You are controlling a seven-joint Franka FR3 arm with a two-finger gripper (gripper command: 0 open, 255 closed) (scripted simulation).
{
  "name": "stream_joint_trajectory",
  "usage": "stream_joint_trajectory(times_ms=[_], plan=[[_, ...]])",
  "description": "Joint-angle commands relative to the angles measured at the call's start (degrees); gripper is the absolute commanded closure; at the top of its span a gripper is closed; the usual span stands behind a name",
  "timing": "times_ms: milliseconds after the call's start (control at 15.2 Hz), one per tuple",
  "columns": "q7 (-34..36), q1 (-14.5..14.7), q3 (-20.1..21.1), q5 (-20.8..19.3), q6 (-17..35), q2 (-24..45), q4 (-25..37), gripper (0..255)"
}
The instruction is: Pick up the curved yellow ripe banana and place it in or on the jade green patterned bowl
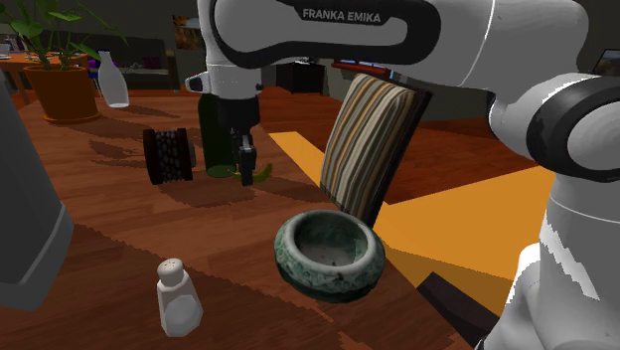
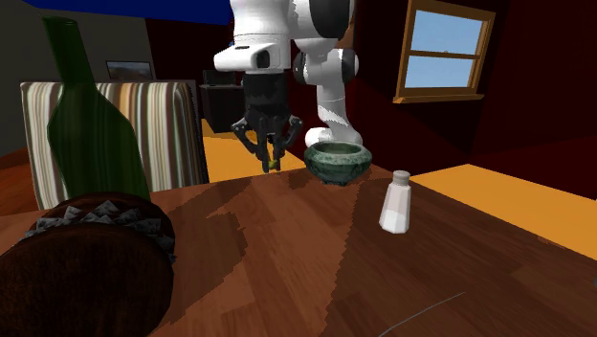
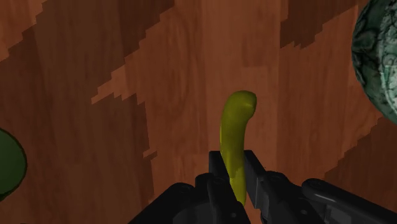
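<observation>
While the white arm reaches out with its wrist pointing straight down, the gripper (image 1: 244, 167) clasps the yellow-green banana (image 3: 234, 130) between its fingers over the wooden table (image 1: 119, 229). In the shoulder view, the green patterned bowl (image 1: 294, 261) sits at four o'clock from it.

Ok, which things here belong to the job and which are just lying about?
In the job: yellow-green banana, clasped by the jaws of the gripper; green patterned bowl.

Lying about: white shaker, dark green bottle, dark studded cylinder, striped chair back, white vase, potted plant.
</observation>
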Motion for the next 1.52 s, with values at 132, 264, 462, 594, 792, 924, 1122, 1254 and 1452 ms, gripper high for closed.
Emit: stream_joint_trajectory(times_ms=[132, 264, 462, 594, 792, 924, 1122, 1254, 1452], plan=[[0.0, 0.3, 0.0, -0.3, -3.9, 1.3, 5.2, 255], [0.1, 0.5, 0.1, -0.4, -5.9, 2.0, 7.8, 255], [0.2, 0.8, 0.1, -0.8, -8.9, 3.4, 12.3, 255], [0.2, 1.1, 0.2, -1.0, -11.1, 4.6, 15.6, 255], [0.3, 1.7, 0.2, -1.5, -14.8, 6.7, 21.4, 255], [0.7, 1.3, 0.4, -0.8, -13.1, 3.2, 16.3, 255], [1.6, 0.8, 0.9, 1.2, -9.3, -5.8, 3.6, 255], [2.1, 0.8, 1.1, 2.3, -7.7, -11.0, -3.0, 255], [3.0, 1.1, 1.5, 4.0, -6.2, -18.0, -11.4, 255]])
